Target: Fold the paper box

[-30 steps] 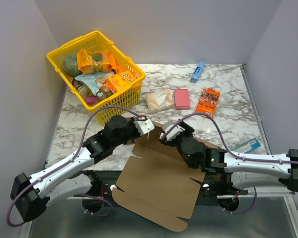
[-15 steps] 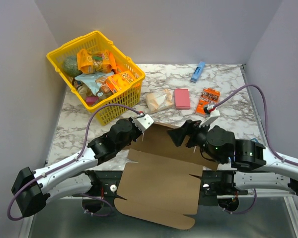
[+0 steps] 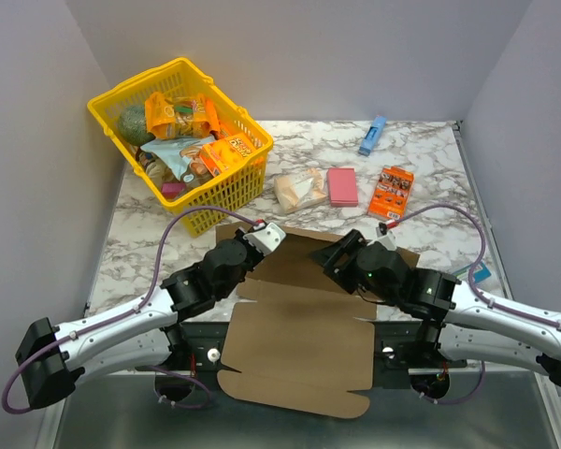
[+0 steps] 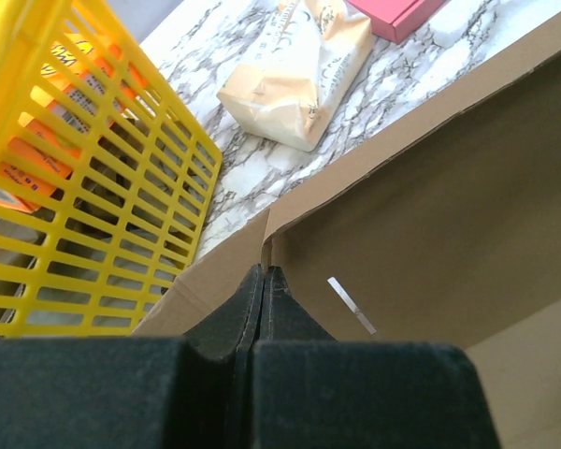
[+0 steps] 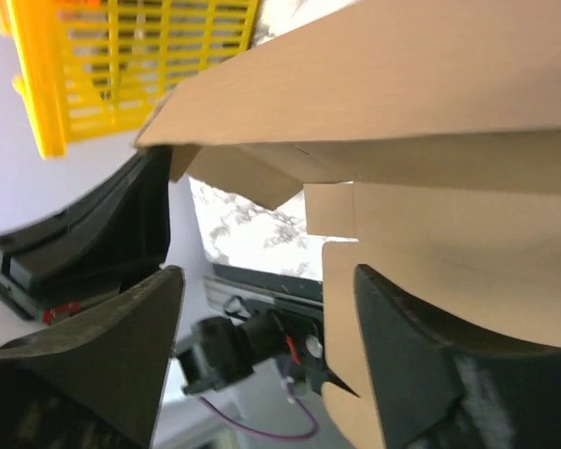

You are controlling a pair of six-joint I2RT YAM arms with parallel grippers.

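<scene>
L gripper pinched shut, tips at a slit in paper box. R gripper gapes wide, holds nothing, flap edge just ahead. Box overhangs table near edge. Orange box print unreadable.

Brown paper box, largely unfolded sheet

Paper box at near edge of table — basket behind, leftward.
</scene>
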